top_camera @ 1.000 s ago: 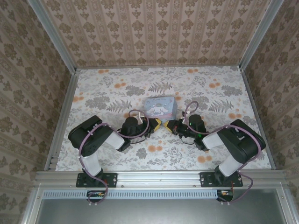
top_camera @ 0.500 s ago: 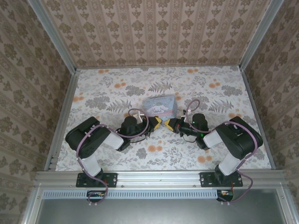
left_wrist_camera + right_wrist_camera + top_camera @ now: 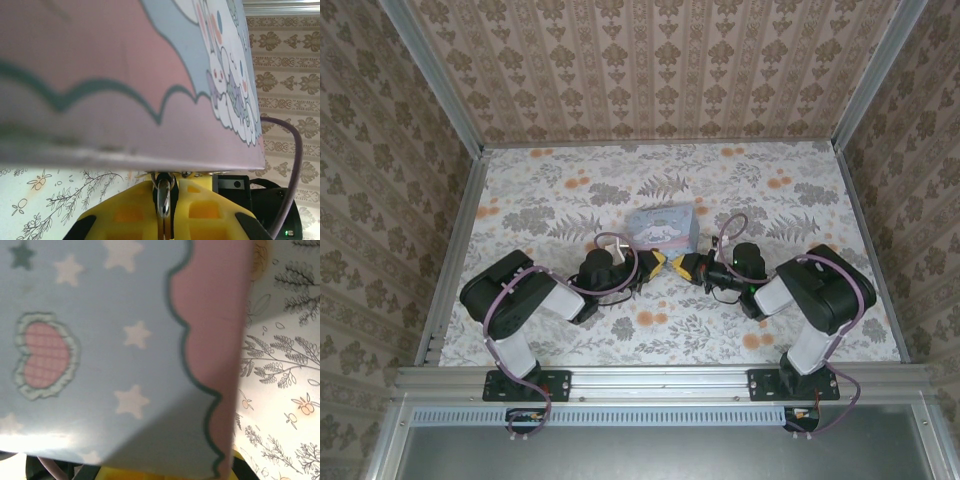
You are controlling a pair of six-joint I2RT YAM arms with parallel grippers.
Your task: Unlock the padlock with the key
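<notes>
Top view, nearest first: both arms are folded low on the near side of the tin [image 3: 663, 227], with their bases at the near edge of the worktop [image 3: 550, 190]. The left gripper [image 3: 655, 263] and the right gripper [image 3: 682, 266] are pointed at each other, yellow tips almost touching, just in front of the tin's near side. Detail at that meeting point is too small to resolve from above.

Left wrist view: the yellow fingers [image 3: 130, 212] are pressed together on a small silvery metal piece [image 3: 163, 200]. It is held upright in the narrow gap, its looped top just short of the tin's rim. Whether this piece belongs to the key or to the padlock's shackle cannot be told. A purple cable [image 3: 295, 165] is seen curving past the tin's corner.

Right wrist view: the tin's blue, star-printed face with its pink scalloped border is very close to the lens. The right gripper is closed tight; what it pinches, if anything, is hidden by the tin.

Beyond the tin, floral worktop runs to the patterned back wall [image 3: 660, 70].
</notes>
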